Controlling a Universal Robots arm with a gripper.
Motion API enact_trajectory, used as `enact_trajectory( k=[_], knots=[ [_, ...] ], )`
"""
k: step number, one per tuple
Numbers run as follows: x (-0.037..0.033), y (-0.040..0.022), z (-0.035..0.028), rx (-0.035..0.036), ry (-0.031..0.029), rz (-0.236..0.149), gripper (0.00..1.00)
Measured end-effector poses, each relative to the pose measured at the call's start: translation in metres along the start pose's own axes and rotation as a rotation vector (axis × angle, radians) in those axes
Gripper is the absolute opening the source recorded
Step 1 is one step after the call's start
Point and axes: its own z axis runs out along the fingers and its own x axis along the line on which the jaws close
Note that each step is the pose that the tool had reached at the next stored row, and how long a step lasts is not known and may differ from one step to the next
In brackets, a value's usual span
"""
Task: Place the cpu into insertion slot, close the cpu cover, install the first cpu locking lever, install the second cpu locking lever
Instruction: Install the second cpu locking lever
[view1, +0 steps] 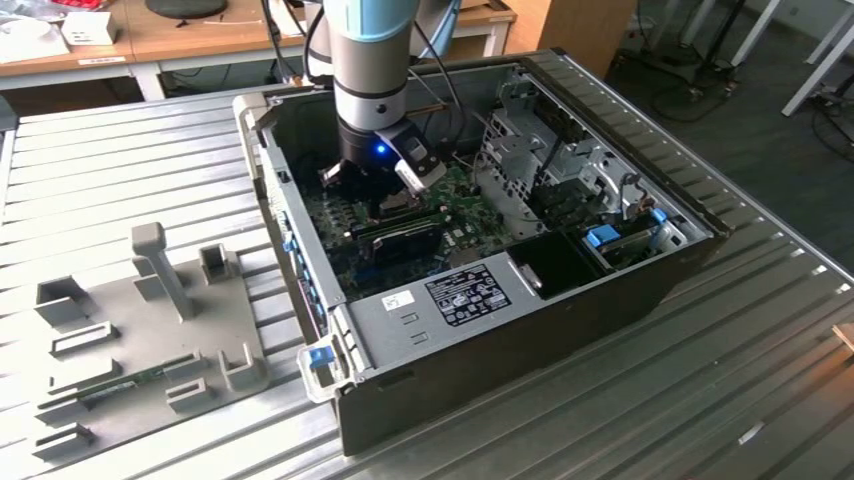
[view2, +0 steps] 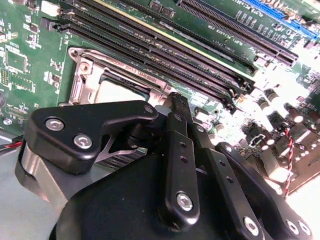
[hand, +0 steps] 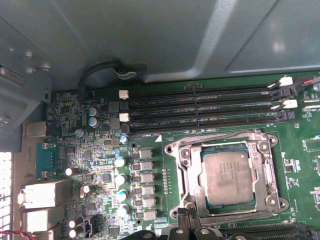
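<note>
The arm reaches down into the open computer case (view1: 627, 260) on the ribbed metal table (view1: 120, 180), with the gripper (view1: 387, 195) low over the green circuit board (view1: 467, 205) in the exterior view.

In the first wrist view the cpu (hand: 229, 176) sits flat in the insertion slot (hand: 182, 182), its pale silvery face showing through the square window of the cpu cover (hand: 192, 177). The cover lies down over the socket, framing the chip on all sides. Long dark memory slots (hand: 200, 107) run just beside the socket on the side away from the gripper.

The gripper's black fingertips (hand: 182, 214) stand at the socket's near edge, touching or almost touching the metal frame; contact cannot be confirmed. In the second wrist view one finger (view2: 177, 107) comes down right beside the socket rim (view2: 80, 85), with the cpu (view2: 117, 92) just beyond it. The fingers appear drawn close together, with nothing visibly held between them, though the tips are partly hidden by the linkage.

Off to the exterior view's left, a grey fixture plate (view1: 147, 330) lies on the table, well apart from the case.
</note>
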Motion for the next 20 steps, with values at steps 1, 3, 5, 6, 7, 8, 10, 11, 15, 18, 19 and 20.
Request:
enact_trajectory(
  k=[1, 3, 5, 6, 7, 8, 10, 11, 15, 18, 19, 20],
  knots=[
    [0.0, 0.0, 0.0, 0.0001, 0.0001, 0.0, 0.1],
    [0.0, 0.0, 0.0, 0.0003, 0.0001, 0.0, 0.1],
    [0.0, 0.0, 0.0001, 0.0002, 0.0001, 0.0, 0.1],
    [0.0, 0.0, 0.0001, 0.0002, 0.0001, 0.0, 0.1],
    [0.0, 0.0, 0.0002, 0.0001, 0.0001, 0.0, 0.1],
    [0.0, 0.0, 0.0002, 0.0002, 0.0001, 0.0, 0.1],
    [0.0, -0.0001, 0.0003, 0.0001, 0.0, 0.0, 0.1],
    [0.0002, -0.0001, 0.0004, 0.0001, 0.0, 0.0, 0.1],
    [0.0003, -0.0001, 0.0006, 0.0002, 0.0001, 0.0, 0.1],
    [0.0003, -0.0001, 0.0007, 0.0001, 0.0, 0.0, 0.1],
    [0.0003, -0.0001, 0.0007, 0.0001, 0.0, 0.0, 0.1],
    [0.0003, -0.0001, 0.0007, 0.0002, 0.0, 0.0, 0.1]
  ],
)
